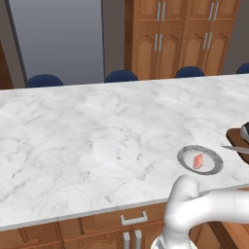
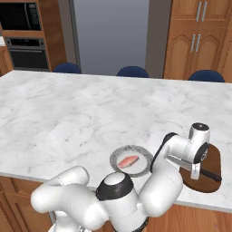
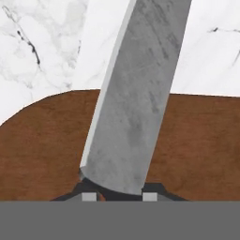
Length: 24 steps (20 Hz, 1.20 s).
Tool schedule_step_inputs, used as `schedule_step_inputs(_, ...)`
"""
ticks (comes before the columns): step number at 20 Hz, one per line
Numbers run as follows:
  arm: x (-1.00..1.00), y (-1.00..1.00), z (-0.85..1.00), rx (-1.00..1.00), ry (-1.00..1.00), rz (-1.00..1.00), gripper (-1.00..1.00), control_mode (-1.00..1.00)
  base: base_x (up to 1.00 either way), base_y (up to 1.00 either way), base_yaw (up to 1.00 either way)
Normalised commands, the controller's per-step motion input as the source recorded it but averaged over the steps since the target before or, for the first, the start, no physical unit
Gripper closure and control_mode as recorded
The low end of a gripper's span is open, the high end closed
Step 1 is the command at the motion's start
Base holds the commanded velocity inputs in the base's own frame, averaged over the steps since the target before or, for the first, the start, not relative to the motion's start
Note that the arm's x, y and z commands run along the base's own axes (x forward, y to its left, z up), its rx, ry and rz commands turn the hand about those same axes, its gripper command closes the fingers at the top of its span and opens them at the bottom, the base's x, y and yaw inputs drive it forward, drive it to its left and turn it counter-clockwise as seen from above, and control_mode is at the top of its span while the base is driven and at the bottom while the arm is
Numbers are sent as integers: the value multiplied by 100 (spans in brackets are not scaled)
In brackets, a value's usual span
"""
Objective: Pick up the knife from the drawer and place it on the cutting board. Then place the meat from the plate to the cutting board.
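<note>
i see the gripper (image 3: 116, 196) clamped on the knife (image 3: 136, 93). the board (image 3: 37, 150) lies directly below it. meat (image 2: 128, 161) sits on the plate (image 2: 144, 156) beside the gripper.

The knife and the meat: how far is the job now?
Done: the knife is out of the drawer. In hand: the claw holds it shut over the cutting board, not released. Left: the meat lies on the plate.
</note>
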Motion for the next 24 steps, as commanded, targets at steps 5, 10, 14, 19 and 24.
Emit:
schedule_step_inputs(5,2,0,-24,0,1,0,-100,-100,0,0,0)
schedule_step_inputs(10,-8,0,20,0,-1,0,-100,-100,0,0,0)
schedule_step_inputs(14,-26,0,49,0,-7,0,-100,-100,0,0,0)
schedule_step_inputs(19,-24,35,42,0,-1,-1,-100,-100,0,0,0)
schedule_step_inputs(24,-2,97,9,-4,0,-6,-100,-100,0,0,0)
